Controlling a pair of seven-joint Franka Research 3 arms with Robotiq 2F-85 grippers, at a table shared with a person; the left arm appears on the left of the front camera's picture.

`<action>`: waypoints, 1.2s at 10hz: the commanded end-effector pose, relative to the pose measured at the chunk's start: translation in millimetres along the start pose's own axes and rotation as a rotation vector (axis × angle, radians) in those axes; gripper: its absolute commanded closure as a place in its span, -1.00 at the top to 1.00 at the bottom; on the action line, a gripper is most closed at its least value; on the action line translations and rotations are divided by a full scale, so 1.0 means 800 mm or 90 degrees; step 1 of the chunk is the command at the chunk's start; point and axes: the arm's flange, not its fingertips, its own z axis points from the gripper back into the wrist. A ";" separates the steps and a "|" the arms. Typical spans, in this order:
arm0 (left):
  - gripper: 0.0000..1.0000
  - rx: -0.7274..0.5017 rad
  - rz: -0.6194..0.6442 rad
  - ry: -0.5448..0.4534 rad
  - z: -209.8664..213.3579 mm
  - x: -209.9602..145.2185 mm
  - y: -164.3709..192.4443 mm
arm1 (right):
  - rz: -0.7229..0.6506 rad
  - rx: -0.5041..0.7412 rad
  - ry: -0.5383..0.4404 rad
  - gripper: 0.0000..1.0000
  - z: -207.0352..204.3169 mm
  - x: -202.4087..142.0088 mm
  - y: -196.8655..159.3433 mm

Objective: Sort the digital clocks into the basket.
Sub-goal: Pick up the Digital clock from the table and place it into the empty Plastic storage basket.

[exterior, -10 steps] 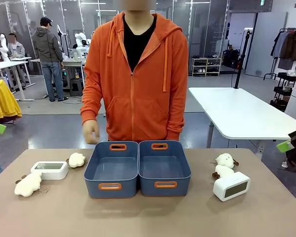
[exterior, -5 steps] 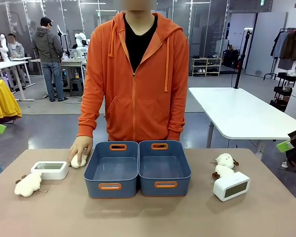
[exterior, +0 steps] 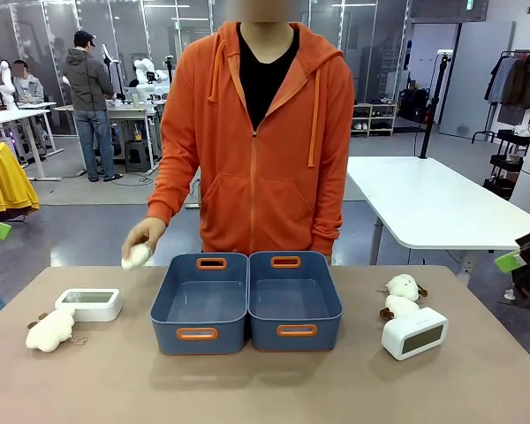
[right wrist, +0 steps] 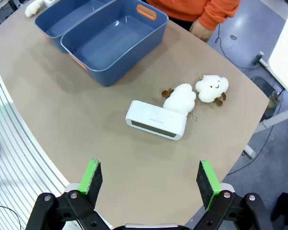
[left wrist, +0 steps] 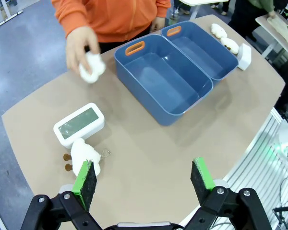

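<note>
Two blue baskets stand side by side mid-table, the left basket (exterior: 199, 304) and the right basket (exterior: 294, 301), both empty. One white digital clock (exterior: 89, 304) lies screen up at the table's left, also in the left wrist view (left wrist: 79, 124). The other digital clock (exterior: 414, 332) stands at the right, below two plush toys (exterior: 401, 295); the right wrist view shows it lying ahead (right wrist: 156, 120). My left gripper (left wrist: 143, 180) is open high above the table. My right gripper (right wrist: 150, 182) is open too, above the near edge. The person's hand (exterior: 142, 240) holds a plush toy above the table.
A cream plush toy (exterior: 50, 329) lies near the left clock. The person in an orange hoodie (exterior: 256, 141) stands at the far side. The table (exterior: 265, 389) has bare surface in front of the baskets.
The person's hand took hold of the plush toy beside the left clock and lifted it off the table. The person has shifted slightly to the right. Clocks and baskets stay put.
</note>
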 end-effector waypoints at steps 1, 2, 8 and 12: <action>1.00 -0.008 -0.010 0.002 0.002 -0.001 -0.001 | 0.004 0.005 -0.002 1.00 0.000 -0.001 0.000; 1.00 -0.008 -0.010 0.002 0.002 -0.001 -0.001 | 0.004 0.005 -0.002 1.00 0.000 -0.001 0.000; 1.00 -0.008 -0.010 0.002 0.002 -0.001 -0.001 | 0.632 0.097 0.218 1.00 -0.063 0.102 0.019; 1.00 -0.008 -0.010 0.002 0.002 -0.001 -0.001 | 0.686 0.158 0.250 1.00 -0.115 0.117 0.021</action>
